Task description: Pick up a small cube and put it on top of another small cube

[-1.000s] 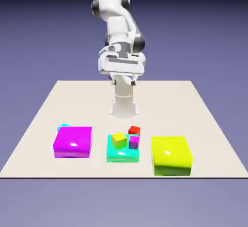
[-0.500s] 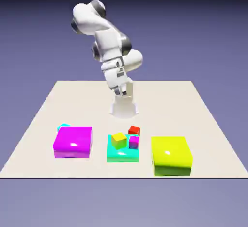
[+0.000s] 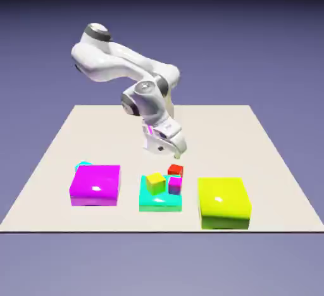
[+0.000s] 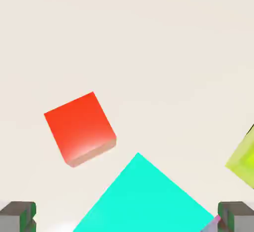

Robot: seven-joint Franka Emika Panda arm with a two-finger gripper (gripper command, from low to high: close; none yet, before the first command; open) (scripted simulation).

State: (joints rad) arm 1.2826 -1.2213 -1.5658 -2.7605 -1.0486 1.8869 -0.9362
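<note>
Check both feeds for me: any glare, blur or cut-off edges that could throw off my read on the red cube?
Exterior view: sharp and evenly lit; white glare spots sit on the magenta block and yellow block, none on the red cube. Hand view: crisp, red cube whole with a pale sheen along its lower edge; the cyan block and yellow block are cropped by the frame.

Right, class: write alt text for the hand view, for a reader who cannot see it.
A small red cube lies on the pale table, apart from a large cyan block below it. Two grey fingertips show at the bottom corners, holding nothing; a yellow-green block clips the right edge.
</note>
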